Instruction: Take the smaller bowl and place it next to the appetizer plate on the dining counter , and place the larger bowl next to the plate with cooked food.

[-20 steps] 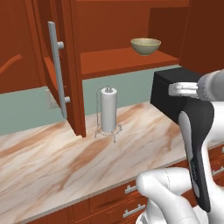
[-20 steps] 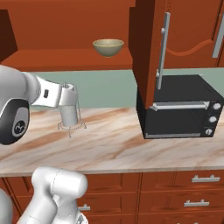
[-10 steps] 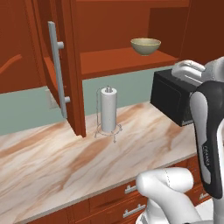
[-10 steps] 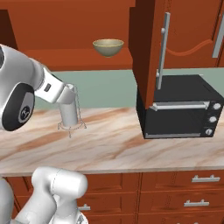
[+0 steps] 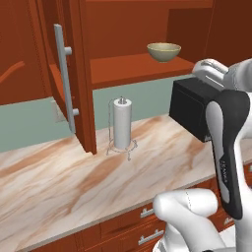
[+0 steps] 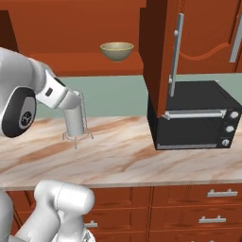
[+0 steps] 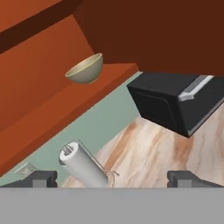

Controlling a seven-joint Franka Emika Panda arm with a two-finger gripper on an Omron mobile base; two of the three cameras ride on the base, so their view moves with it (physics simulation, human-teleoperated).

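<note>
gripper [image 7: 112, 178]: jaws spread wide, nothing between them. In the hand view the two dark tips sit at about 7 and 5 o'clock along the bottom, with bare air in the gap.

smaller bowl [image 7: 85, 69]: sits upright on the cabinet shelf [image 5: 133, 66], plain olive-tan, at about 11 o'clock from the gripper in the hand view. Well apart from the fingers, no contact.

paper towel holder [image 5: 122, 125]: stands on the marble counter [image 5: 74, 182] below the shelf, just past the left fingertip at about 8 o'clock in the hand view.

toaster oven [image 6: 191, 116]: black box on the counter, at 2 o'clock in the hand view, off to the side of the reach path.

cabinet door [image 5: 64, 74]: swung open, so the shelf is reachable.

task progress: honestly barely started, I'd say. The smaller bowl isn't grabbed yet, and the larger bowl, both plates and the dining counter aren't around here. Left to do: reach up, grab the bowl, carry it over, set it by the appetizer plate, then the whole second bowl run.

change from earlier: the arm has swung up and rotated over the last second, the forearm now stands more upright. Bowl, towel holder and oven haven't budged, jaws stayed wide.
</note>
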